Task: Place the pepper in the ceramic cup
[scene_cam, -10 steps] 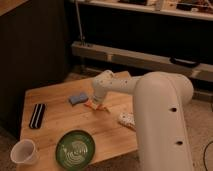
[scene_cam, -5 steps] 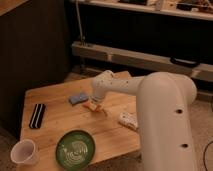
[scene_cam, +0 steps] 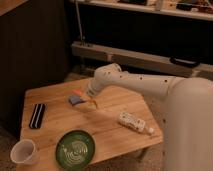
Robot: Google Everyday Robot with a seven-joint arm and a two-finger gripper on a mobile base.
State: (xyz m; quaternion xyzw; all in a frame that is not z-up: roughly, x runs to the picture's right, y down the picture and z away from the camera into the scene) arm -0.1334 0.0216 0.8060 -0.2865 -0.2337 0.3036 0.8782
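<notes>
The white ceramic cup [scene_cam: 22, 151] stands at the table's front left corner. A small orange-red pepper [scene_cam: 93, 103] shows right under the tip of my gripper [scene_cam: 90, 98], near the middle of the wooden table [scene_cam: 115, 135]. I cannot tell whether the pepper is held or lies on the table. My white arm reaches in from the right and points down and to the left. The gripper is far from the cup, up and to its right.
A small blue block [scene_cam: 75, 100] with an orange bit behind it lies just left of the gripper. A dark green patterned plate [scene_cam: 75, 148] sits at the front, right of the cup. A black flat object [scene_cam: 37, 115] lies at the left and a white bottle [scene_cam: 132, 121] at the right.
The gripper has moved mainly up, staying over the pepper. Nothing else on the table has moved.
</notes>
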